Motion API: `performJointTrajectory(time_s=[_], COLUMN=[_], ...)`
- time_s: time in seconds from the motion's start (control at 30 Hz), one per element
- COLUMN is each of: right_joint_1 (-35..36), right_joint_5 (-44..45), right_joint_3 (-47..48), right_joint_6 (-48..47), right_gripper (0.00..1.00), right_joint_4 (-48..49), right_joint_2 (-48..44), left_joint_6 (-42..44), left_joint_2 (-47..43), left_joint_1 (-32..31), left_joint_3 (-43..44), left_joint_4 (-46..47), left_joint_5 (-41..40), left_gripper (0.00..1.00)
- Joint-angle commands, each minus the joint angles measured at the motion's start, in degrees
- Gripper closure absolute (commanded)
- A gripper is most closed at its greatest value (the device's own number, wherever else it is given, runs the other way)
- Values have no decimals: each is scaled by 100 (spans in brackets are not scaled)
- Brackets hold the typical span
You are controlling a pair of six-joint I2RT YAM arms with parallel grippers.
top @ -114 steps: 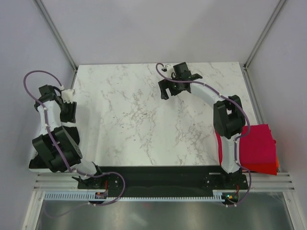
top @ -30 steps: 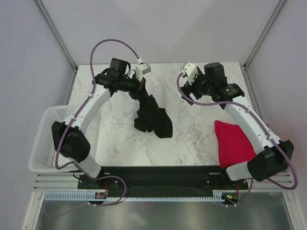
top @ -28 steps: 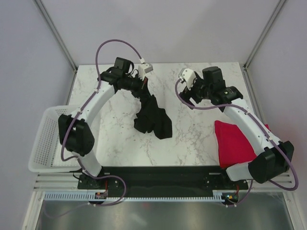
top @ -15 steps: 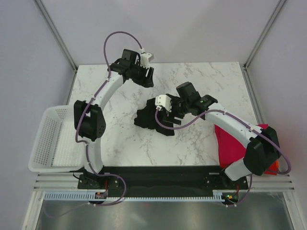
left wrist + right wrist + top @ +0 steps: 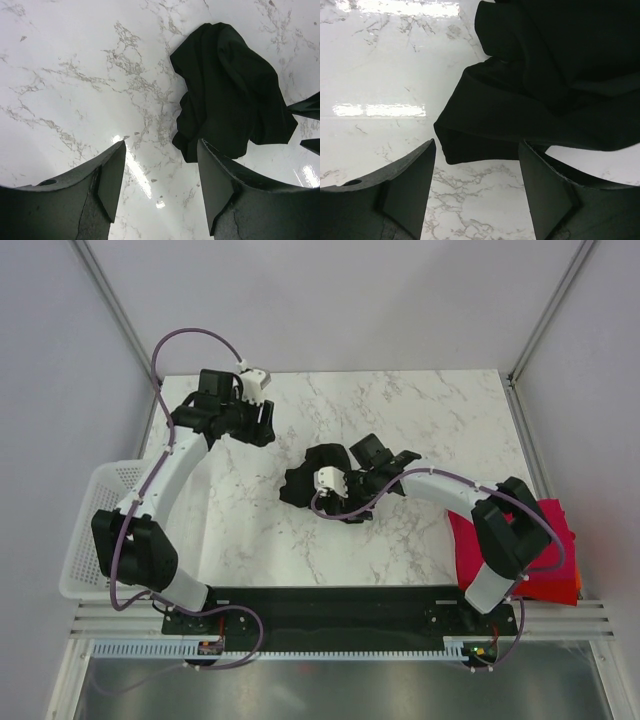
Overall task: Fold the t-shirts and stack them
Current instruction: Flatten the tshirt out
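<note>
A crumpled plain black cotton t-shirt (image 5: 230, 100) lies in a heap mid-way across the white marble table (image 5: 420, 410). The right gripper (image 5: 475, 150) hangs low at its hem, jaws wide and empty. The left gripper (image 5: 161, 145), also wide and empty, hovers much higher, off to the left of the shirt. Because the layers overlap there, a pinch may catch several and lift a wad. In all: one black shirt, one folded magenta-red shirt (image 5: 545, 540), one orange-red shirt (image 5: 570, 590) and one white mesh basket (image 5: 85, 540).

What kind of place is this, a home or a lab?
Probably a robot lab test cell: two arms bolted to a marble-look table, enclosed by plain walls on metal posts, with a black shirt and basket staged for practice.
</note>
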Motion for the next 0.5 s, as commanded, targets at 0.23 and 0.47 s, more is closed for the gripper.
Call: performJointTrajectory(time_s=[0.23, 0.47], right_joint_1=[26, 34], right_joint_5=[-102, 109], right_joint_3=[86, 313], right_joint_6=[-550, -463], right_gripper=[27, 54], right_joint_4=[210, -97], right_joint_2=[682, 1042], left_joint_6=[210, 297], left_joint_2=[-47, -3], left_joint_1=[207, 269], left_joint_3=[-32, 91], left_joint_4=[-3, 5], left_joint_5=[-144, -258], left_gripper=[34, 34])
